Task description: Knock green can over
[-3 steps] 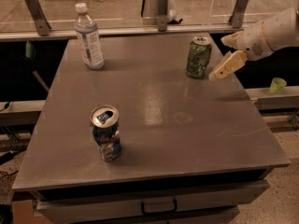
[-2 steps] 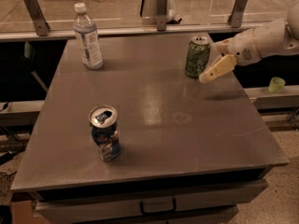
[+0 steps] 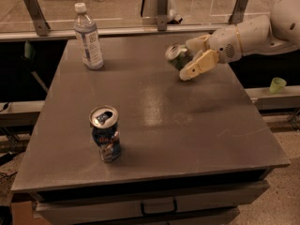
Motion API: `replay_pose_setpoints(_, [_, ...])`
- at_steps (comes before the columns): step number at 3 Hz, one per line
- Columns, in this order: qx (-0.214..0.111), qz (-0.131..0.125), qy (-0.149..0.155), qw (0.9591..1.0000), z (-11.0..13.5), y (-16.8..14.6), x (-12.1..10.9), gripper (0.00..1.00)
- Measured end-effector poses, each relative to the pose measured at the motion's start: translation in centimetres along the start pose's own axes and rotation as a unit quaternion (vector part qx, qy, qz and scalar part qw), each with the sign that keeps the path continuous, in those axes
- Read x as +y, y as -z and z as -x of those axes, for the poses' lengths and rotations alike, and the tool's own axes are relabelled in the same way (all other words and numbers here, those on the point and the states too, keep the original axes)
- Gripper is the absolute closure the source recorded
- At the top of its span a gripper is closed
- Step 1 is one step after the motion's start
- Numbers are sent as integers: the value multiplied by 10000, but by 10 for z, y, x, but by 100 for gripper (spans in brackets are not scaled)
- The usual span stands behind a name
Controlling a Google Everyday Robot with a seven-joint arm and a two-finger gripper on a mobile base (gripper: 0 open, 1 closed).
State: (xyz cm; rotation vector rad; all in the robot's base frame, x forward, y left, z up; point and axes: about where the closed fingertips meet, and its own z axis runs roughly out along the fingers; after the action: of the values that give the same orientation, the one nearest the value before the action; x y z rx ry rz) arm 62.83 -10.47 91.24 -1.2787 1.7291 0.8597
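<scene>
The green can (image 3: 176,56) is at the back right of the grey table (image 3: 197,125). It is tilted over to the left, with its silver top facing left and toward me, and it looks blurred. My gripper (image 3: 186,60) reaches in from the right on a white arm (image 3: 262,32). Its cream fingers (image 3: 197,66) are spread apart and sit against the can's right side, one above and one below. The fingers are not closed on the can.
A dented blue can (image 3: 105,134) stands at the front left of the table. A clear plastic bottle (image 3: 89,37) stands at the back left. A glass barrier with metal posts (image 3: 161,6) runs behind the table. A small green cup (image 3: 277,84) sits on a ledge off the table's right side.
My gripper has moved left into the green can. The can stood upright before and is now tipped over to the left and shifted left.
</scene>
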Motion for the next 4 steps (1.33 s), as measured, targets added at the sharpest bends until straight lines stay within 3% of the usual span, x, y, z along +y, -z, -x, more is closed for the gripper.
replay_pose_setpoints(1, [-376,729,381,9959,51,-13,46,0])
replay_pose_setpoints(2, [-541,897,559,9929,68,-5,59,0])
replay_pose_setpoints(3, [-598,496,596,9952,63,29,40,0])
replay_pose_setpoints(4, [-572,-69,630,9963,51,87,21,0])
